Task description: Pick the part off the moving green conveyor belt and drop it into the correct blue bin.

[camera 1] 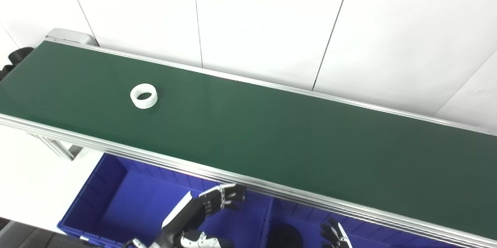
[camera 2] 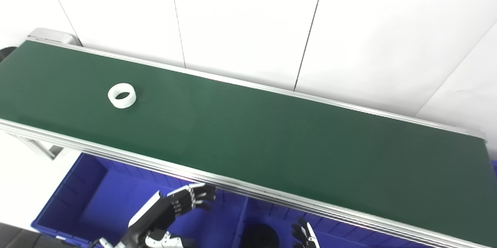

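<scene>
A white ring-shaped part [camera 1: 143, 96] lies alone on the green conveyor belt [camera 1: 271, 131], toward its left end. My left hand [camera 1: 217, 200] hovers below the belt's near rail, over the left blue bin [camera 1: 116, 197], its fingers curled and holding nothing. My right hand [camera 1: 336, 234] shows only its fingertips at the bottom edge, spread apart, over the right blue bin [camera 1: 306, 221]. Both hands are well away from the ring.
A black round part [camera 1: 281, 236] lies in the right bin beside the divider. The belt's aluminium rail [camera 1: 248, 180] runs between hands and belt. White wall panels stand behind the belt. A belt support leg [camera 1: 58, 149] is at the left.
</scene>
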`<action>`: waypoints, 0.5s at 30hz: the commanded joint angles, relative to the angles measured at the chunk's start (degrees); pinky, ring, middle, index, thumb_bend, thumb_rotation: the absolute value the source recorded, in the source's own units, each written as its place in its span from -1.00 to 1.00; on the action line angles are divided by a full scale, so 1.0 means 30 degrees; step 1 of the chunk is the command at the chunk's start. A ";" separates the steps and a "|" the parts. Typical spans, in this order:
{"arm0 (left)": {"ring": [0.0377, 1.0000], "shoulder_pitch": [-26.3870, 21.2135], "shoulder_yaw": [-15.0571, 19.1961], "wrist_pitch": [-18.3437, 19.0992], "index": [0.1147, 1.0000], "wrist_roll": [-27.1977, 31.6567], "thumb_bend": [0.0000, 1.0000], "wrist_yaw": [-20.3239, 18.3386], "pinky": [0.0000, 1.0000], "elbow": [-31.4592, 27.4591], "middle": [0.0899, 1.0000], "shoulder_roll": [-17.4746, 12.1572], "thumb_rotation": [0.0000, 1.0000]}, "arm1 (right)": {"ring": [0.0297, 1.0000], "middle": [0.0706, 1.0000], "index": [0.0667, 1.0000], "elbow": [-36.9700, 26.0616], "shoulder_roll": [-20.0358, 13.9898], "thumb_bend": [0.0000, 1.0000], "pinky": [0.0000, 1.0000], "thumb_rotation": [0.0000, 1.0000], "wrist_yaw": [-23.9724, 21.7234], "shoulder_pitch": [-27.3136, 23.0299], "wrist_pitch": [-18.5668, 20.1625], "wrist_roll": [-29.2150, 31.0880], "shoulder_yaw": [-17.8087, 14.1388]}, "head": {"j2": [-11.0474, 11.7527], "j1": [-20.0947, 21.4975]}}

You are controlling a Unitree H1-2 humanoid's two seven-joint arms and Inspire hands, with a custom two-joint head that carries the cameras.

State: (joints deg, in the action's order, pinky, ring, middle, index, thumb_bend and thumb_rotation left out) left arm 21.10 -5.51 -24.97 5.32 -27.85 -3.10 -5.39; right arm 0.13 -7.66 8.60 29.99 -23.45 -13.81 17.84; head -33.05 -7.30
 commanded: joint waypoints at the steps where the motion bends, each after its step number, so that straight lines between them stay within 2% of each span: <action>1: 0.60 -0.0545 0.0192 -0.0652 0.59 0.0632 0.69 -0.0711 0.50 -0.1024 0.65 -0.0814 -0.39 | 0.72 0.74 0.87 -0.0182 -0.0031 0.64 0.57 -0.12 0.0514 -0.0127 -0.1157 0.0015 0.0181 | -0.0027 -0.0025; 3: 0.62 -0.0957 0.0259 -0.0652 0.62 0.0443 0.65 -0.1269 0.51 -0.1742 0.67 -0.1770 -0.47 | 0.71 0.74 0.86 -0.0130 -0.0025 0.63 0.59 -0.13 0.0554 -0.0176 -0.1157 0.0173 0.0247 | 0.0068 0.0033; 4: 0.63 -0.1142 0.0357 -0.0652 0.63 0.0360 0.64 -0.1354 0.50 -0.2009 0.68 -0.2099 -0.49 | 0.71 0.73 0.86 -0.0114 -0.0023 0.64 0.54 -0.14 0.0583 -0.0205 -0.1157 0.0211 0.0275 | 0.0135 0.0113; 8: 0.62 -0.1813 0.0732 -0.0643 0.63 0.0989 0.69 -0.1194 0.47 -0.2467 0.69 -0.2815 -0.50 | 0.69 0.72 0.85 0.0028 -0.0068 0.64 0.53 -0.15 0.0920 -0.0405 -0.1156 0.0139 0.0447 | 0.0342 0.0205; 9: 0.64 -0.1965 0.0796 -0.0642 0.65 0.1319 0.72 -0.1134 0.50 -0.2475 0.71 -0.2936 -0.56 | 0.68 0.71 0.85 0.0059 -0.0080 0.65 0.54 -0.15 0.0987 -0.0440 -0.1157 0.0112 0.0470 | 0.0342 0.0205; 10: 0.64 -0.2167 0.0971 -0.0445 0.65 0.1313 0.75 -0.0718 0.51 -0.2612 0.71 -0.2989 -0.54 | 0.68 0.71 0.85 0.0110 -0.0088 0.65 0.54 -0.15 0.1032 -0.0492 -0.1157 0.0106 0.0475 | 0.0421 0.0186; 11: 0.63 -0.2398 0.1148 -0.0255 0.65 0.1251 0.81 -0.0302 0.51 -0.2697 0.70 -0.2950 -0.43 | 0.67 0.71 0.84 0.0153 -0.0096 0.66 0.52 -0.15 0.1054 -0.0539 -0.1157 0.0101 0.0469 | 0.0465 0.0177; 14: 0.61 -0.3244 0.1673 -0.0478 0.62 0.0723 0.86 0.0826 0.50 -0.2228 0.67 -0.2370 -0.32 | 0.67 0.70 0.83 0.0288 -0.0152 0.67 0.50 -0.15 0.1220 -0.0694 -0.1157 0.0086 0.0503 | 0.0410 0.0221; 15: 0.65 -0.3537 0.1721 -0.0546 0.65 0.0648 0.82 0.1027 0.56 -0.2050 0.70 -0.2298 -0.27 | 0.67 0.70 0.83 0.0330 -0.0192 0.66 0.50 -0.16 0.1307 -0.0749 -0.1158 0.0082 0.0551 | 0.0351 0.0260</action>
State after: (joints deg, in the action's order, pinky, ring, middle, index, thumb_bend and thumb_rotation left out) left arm 12.65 -0.85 -24.89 7.27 -26.50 -8.88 -12.67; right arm 2.04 -7.94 11.38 28.06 -23.49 -13.74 19.26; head -31.82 -6.59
